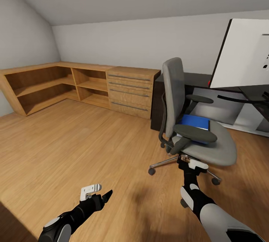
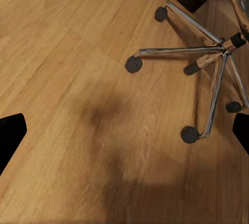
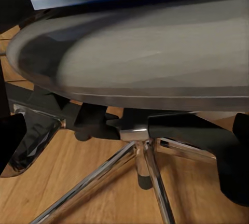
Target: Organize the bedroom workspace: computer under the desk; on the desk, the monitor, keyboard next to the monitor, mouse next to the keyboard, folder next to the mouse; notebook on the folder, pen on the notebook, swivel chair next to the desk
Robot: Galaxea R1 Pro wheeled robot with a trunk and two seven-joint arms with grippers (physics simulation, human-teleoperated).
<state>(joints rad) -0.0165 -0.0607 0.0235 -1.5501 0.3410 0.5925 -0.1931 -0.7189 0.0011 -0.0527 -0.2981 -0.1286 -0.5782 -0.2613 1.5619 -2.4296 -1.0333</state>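
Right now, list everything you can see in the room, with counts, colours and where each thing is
swivel chair: one, grey seat and back, black armrests, chrome base, on the floor beside the desk.
folder: one, bright blue, lying on the chair seat.
desk: one, black top, at the right against the wall.
monitor: one, white back facing the camera, on the desk.
wooden shelving unit: one, oak, drawers at its right end, along the back wall.
floor: wood planks.
left gripper: one, black and white, open, low over the floor.
right gripper: one, at the seat's front edge; state unclear.
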